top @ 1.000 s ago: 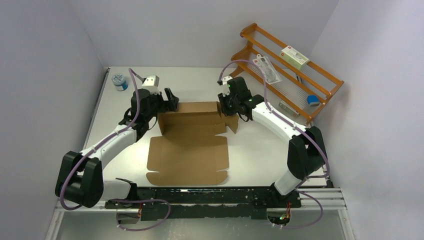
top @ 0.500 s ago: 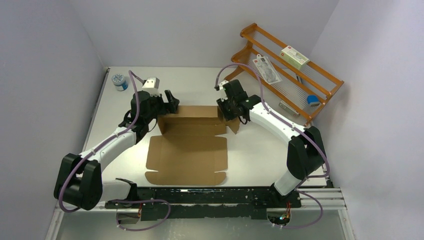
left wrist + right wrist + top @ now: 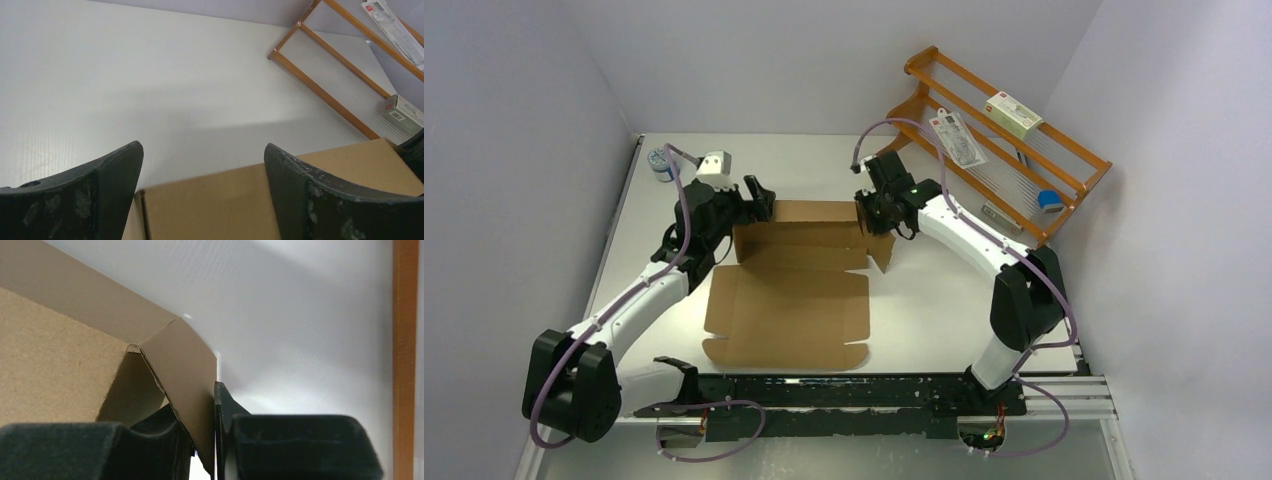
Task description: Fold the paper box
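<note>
— What just changed?
— The left gripper (image 3: pixel 202 160), jaws spread wide about the raised rear wall's left end, has drifted left, and the brown corrugated die-cut paper box (image 3: pixel 789 300) slid with it across the white table (image 3: pixel 944 300).
— And the right?
— The right gripper (image 3: pixel 215 405) is clamped on the end flap (image 3: pixel 185 365). The front panel lies flat, so folding looks barely begun.

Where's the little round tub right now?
In the top view, the tub sits in the table's far left corner, just behind the left arm and to the left of the cardboard box.
</note>
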Available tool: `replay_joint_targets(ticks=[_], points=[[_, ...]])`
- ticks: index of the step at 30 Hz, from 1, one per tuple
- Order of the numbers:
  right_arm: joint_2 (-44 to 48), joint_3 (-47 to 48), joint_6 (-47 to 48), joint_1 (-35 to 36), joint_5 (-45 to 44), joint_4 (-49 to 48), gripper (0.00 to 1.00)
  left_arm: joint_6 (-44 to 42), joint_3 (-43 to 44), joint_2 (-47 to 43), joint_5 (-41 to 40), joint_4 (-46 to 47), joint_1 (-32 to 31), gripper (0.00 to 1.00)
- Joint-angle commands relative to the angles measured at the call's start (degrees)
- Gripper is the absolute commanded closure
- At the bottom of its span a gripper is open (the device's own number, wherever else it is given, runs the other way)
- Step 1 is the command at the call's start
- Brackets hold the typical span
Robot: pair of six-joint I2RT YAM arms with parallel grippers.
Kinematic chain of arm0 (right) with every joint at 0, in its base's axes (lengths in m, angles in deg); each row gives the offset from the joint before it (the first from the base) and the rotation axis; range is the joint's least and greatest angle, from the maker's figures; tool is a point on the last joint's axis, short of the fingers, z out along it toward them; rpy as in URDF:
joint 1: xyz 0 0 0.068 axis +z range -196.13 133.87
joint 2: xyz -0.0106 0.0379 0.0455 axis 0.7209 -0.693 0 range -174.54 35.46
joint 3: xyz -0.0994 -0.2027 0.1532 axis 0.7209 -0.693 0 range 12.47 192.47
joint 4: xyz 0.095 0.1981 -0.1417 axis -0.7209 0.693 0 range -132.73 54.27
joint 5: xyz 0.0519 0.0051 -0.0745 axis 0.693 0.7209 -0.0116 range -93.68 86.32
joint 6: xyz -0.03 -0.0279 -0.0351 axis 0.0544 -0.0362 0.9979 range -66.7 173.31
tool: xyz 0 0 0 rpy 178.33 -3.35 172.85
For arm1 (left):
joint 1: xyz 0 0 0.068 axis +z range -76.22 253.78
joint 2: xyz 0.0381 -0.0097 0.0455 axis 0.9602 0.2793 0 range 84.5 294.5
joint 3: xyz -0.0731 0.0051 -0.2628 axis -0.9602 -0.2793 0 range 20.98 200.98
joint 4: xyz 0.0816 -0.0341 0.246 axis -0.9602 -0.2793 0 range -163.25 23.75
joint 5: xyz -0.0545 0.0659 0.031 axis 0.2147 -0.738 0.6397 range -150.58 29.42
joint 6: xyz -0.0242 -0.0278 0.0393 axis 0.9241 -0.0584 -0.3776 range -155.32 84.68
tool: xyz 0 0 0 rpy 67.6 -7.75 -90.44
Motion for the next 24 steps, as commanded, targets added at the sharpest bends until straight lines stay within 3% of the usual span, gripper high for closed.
replay_joint_targets(ticks=[1, 6, 12, 19, 24], points=[[-0.5, -4.6, 3.7, 0.3, -0.7, -5.9, 0.81, -0.7, -0.9, -2.8, -2.6, -1.4, -0.4, 0.05], [-1.9, -3.9, 0.5, 0.5, 1.8, -5.9, 0.8, 2.2, -2.5, -2.6, -1.0, 1.2, -0.4, 0.05], [-1.9, -4.3, 4.1, 1.1, -1.9, -6.4, 0.8, 1.3, -4.5, -10.1, -9.9, -1.4, -1.2, 0.05], [-1.2, -3.8, 5.9, 2.1, -1.1, -6.4, 0.79, -0.5, -11.5, -21.4, -16.6, 2.5, -12.8, 0.06], [-1.8, -3.9, 7.0, 2.5, -1.1, -6.7, 0.79, -3.4, -17.4, -21.7, -9.5, 8.8, -17.4, 0.06]])
